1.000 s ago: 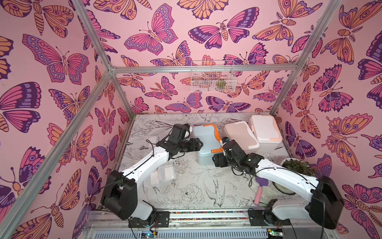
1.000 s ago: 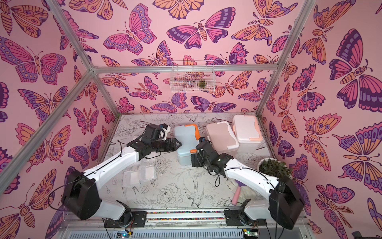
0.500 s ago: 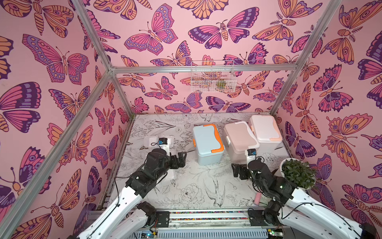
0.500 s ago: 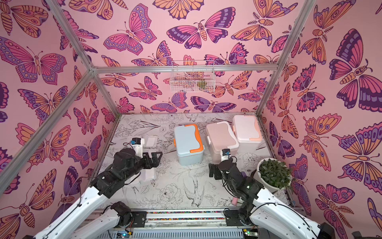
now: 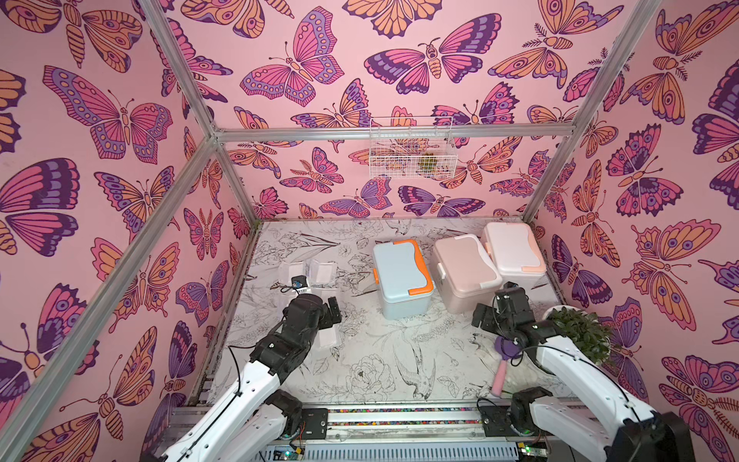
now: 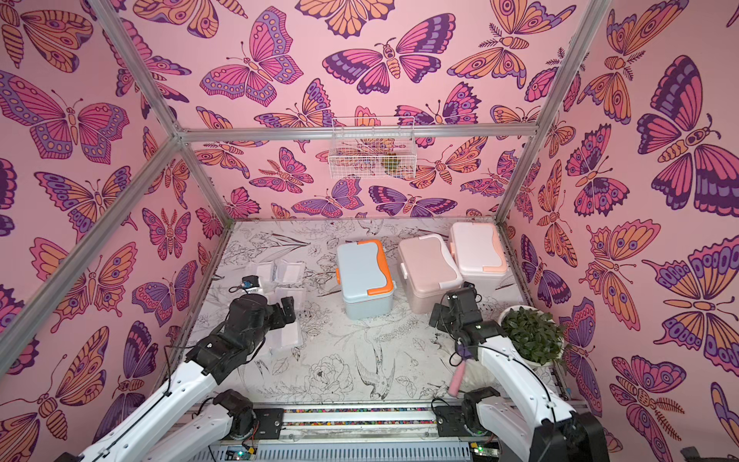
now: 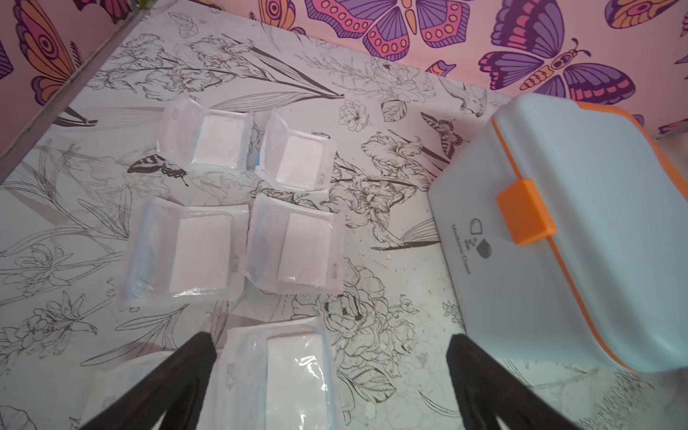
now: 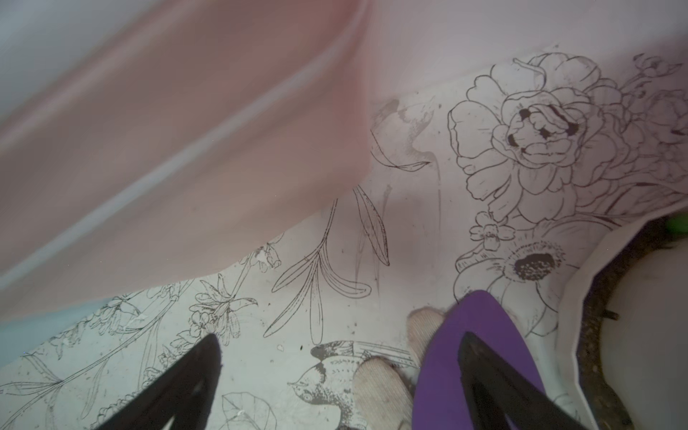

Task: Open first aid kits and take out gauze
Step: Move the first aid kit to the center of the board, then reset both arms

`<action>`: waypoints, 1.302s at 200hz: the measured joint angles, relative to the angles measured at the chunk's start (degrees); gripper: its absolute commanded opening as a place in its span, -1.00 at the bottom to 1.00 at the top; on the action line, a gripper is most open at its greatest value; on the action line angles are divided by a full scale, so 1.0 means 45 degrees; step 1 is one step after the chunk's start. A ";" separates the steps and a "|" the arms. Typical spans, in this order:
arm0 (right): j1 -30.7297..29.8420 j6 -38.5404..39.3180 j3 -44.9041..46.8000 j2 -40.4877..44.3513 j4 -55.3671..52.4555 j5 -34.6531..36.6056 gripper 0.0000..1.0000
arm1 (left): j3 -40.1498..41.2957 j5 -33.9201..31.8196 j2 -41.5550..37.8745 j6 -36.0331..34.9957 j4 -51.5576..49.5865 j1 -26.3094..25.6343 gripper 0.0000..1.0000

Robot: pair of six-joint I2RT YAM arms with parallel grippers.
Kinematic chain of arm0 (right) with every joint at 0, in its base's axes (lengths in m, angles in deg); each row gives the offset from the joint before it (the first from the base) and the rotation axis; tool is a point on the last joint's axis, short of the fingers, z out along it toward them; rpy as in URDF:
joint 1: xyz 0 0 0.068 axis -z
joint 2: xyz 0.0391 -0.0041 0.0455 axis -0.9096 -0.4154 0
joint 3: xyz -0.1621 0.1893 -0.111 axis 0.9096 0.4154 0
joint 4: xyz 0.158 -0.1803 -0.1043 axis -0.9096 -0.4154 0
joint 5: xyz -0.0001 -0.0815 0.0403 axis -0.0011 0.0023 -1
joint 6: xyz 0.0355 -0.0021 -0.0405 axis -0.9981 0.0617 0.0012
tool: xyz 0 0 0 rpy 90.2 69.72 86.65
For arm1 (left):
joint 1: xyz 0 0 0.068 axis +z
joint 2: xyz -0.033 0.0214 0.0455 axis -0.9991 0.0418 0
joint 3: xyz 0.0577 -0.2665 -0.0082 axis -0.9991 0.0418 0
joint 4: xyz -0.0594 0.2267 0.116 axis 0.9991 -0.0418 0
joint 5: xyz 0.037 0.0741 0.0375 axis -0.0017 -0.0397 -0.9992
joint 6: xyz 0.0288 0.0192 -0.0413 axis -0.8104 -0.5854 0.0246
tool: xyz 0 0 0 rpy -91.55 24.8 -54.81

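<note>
Three first aid kits stand shut in a row at the back right: light blue with orange trim (image 5: 402, 276) (image 7: 580, 223), dusty pink (image 5: 466, 272) (image 8: 178, 156), and white with peach trim (image 5: 514, 248). Several gauze packets (image 5: 322, 270) (image 7: 203, 245) lie flat on the table left of the blue kit. My left gripper (image 5: 334, 310) (image 7: 330, 340) hovers open over the nearest packet (image 7: 283, 379), holding nothing. My right gripper (image 5: 490, 306) (image 8: 339, 338) stands open and empty in front of the pink kit.
A purple brush (image 5: 506, 350) (image 8: 446, 357) with a pink handle lies under the right arm. A white pot with a green plant (image 5: 580, 336) sits at the right wall. A wire basket (image 5: 410, 148) hangs on the back wall.
Both arms have drawn back from the blue kit toward the front of the table. Both grippers opened wider on the way.
</note>
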 measured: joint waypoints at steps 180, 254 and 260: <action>0.0486 0.4041 0.2312 0.0466 0.7261 0.3691 0.99 | 0.4061 0.1185 0.1889 -0.4561 0.8621 0.4925 0.99; 0.1438 0.4838 0.3342 -0.1384 1.1414 0.3920 0.99 | 0.4095 0.1841 0.6047 -0.5727 1.3221 0.5066 0.98; 0.1579 0.4891 0.3483 -0.1452 1.1914 0.3813 0.99 | 0.4080 0.1846 0.6309 -0.5790 1.3566 0.5090 0.99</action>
